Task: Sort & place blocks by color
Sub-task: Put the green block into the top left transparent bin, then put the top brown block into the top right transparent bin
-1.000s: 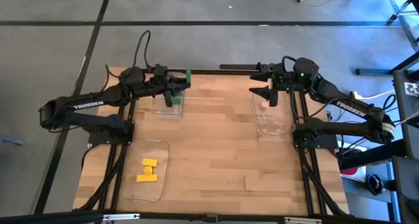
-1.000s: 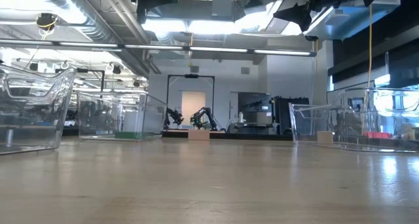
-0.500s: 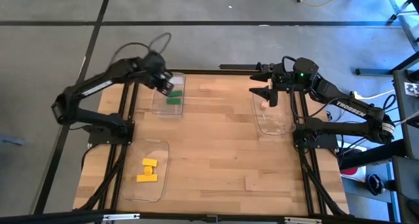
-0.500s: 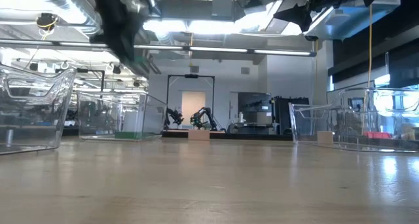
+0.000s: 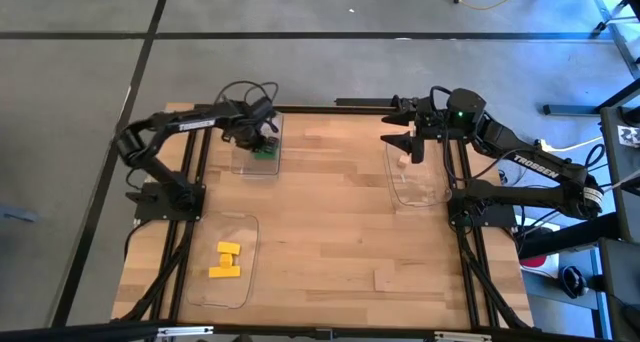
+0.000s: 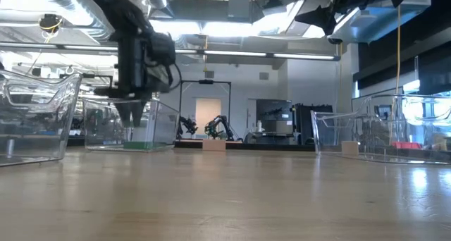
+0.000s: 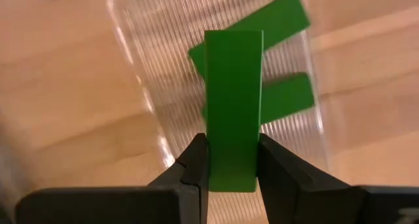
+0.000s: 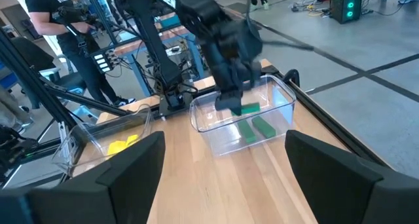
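- left gripper [image 7: 232, 162] is seen pinching a green block [image 7: 232, 106] by one end; the block stands upright between the two fingers [image 7: 196, 162], directly over the clear tray [image 5: 243, 160] at the far left of the table [image 5: 330, 212]
- two more green blocks [image 7: 288, 96] are seen lying flat on that tray's ribbed floor, crossed under the held one; the tray is judged to be the green bin
- yellow blocks [image 5: 227, 261] are gathered in the near-left tray [image 5: 205, 282], well apart from the green ones
- right gripper [image 5: 408, 142] is parked over the far-right tray [image 5: 425, 187] with its fingers spread wide and nothing between them; a pale tan cube [image 5: 403, 159] appears to lie just beneath it, though it is too small to be sure
- the step in hand is judged to be the release of the green block into its tray
- for a clean drop, the block is best lowered inside the tray walls before the fingers are parted, so it cannot bounce out
- the release point is better set slightly aside from the two lying blocks, so the new one does not topple off them against the wall
- the fingers should be opened fully and lifted straight up, so the block is not dragged along
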Robot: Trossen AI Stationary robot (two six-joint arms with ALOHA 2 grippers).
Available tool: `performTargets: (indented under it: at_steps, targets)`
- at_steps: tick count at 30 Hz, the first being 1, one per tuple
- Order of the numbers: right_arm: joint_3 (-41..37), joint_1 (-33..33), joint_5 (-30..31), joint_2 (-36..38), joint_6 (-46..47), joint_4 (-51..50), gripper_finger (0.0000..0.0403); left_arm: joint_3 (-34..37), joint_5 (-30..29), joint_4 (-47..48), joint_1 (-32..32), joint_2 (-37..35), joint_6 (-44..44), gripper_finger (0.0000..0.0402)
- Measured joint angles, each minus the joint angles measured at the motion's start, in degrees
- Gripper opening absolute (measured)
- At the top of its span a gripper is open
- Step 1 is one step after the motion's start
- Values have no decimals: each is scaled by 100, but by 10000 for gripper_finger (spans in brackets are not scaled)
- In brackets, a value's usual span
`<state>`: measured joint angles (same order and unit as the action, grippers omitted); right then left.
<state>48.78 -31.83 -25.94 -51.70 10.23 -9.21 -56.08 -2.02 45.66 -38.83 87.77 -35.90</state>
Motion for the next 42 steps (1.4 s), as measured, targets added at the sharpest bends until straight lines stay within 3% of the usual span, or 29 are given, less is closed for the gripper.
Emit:
performTargets:
  at_steps: [5,12,19,24,30,36,42]
  targets:
    - [2,0,1,0,-1,0,319,20,33,-140,17,437,-114,82]
    - [2,0,1,0,1,0,319,20,-153,-519,33,522,-167,83]
    - [2,0,1,-2,1,0,319,20,-100,-522,4,517,-118,187]
    - [2,0,1,-2,1,0,319,-38,338,-505,-186,273,90,230]
    - [1,0,0,-2,4,4,319,-510,419,-789,-501,-849,576,240]
    - [1,0,-2,-4,4,11,319,-587,989,-2542,-348,-2396,1355,241]
    - [-1,0,-4,-4,36,138,319,-243,1361,-4065,398,-3394,1852,242]
